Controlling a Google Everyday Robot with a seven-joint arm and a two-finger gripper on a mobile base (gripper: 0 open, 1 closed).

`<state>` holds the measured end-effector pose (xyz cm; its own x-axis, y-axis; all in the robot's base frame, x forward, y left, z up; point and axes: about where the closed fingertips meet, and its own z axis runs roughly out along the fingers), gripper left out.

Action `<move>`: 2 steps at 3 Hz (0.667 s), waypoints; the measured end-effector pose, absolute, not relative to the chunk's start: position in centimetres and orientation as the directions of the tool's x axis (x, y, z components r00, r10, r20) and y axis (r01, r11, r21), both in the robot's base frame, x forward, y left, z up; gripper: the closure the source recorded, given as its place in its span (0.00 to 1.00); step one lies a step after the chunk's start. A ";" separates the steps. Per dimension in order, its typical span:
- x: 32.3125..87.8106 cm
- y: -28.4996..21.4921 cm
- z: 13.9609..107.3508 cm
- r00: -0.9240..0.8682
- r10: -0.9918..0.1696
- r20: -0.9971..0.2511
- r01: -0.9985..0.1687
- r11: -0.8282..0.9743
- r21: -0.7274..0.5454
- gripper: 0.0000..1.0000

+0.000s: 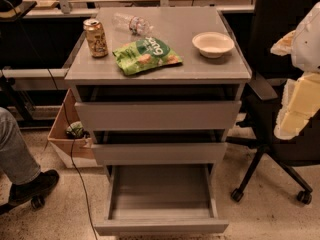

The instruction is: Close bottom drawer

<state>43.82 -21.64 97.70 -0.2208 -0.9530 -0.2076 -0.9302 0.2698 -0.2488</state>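
Bottom drawer [160, 227] stands pulled well out at the foot of the grey cabinet [200, 66], tray bare. Probably light, stiff, runs on rails. No handle, so push flat on the middle of the front. Gripper [299, 96] hangs by the right edge, well apart from it; it's open.

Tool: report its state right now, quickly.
Tool: at the right edge of the view, apart from the open bottom drawer; fully open.

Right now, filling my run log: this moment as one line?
task: close bottom drawer | bottom drawer: open, tray bare | gripper: at right edge, off the drawer | close: not yet done
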 end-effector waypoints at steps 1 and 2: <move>43.8 -21.6 97.8 -0.217 -0.953 -0.210 -0.929 0.268 -0.256 0.00; 43.3 -21.2 95.4 -0.189 -0.957 -0.220 -0.931 0.246 -0.268 0.00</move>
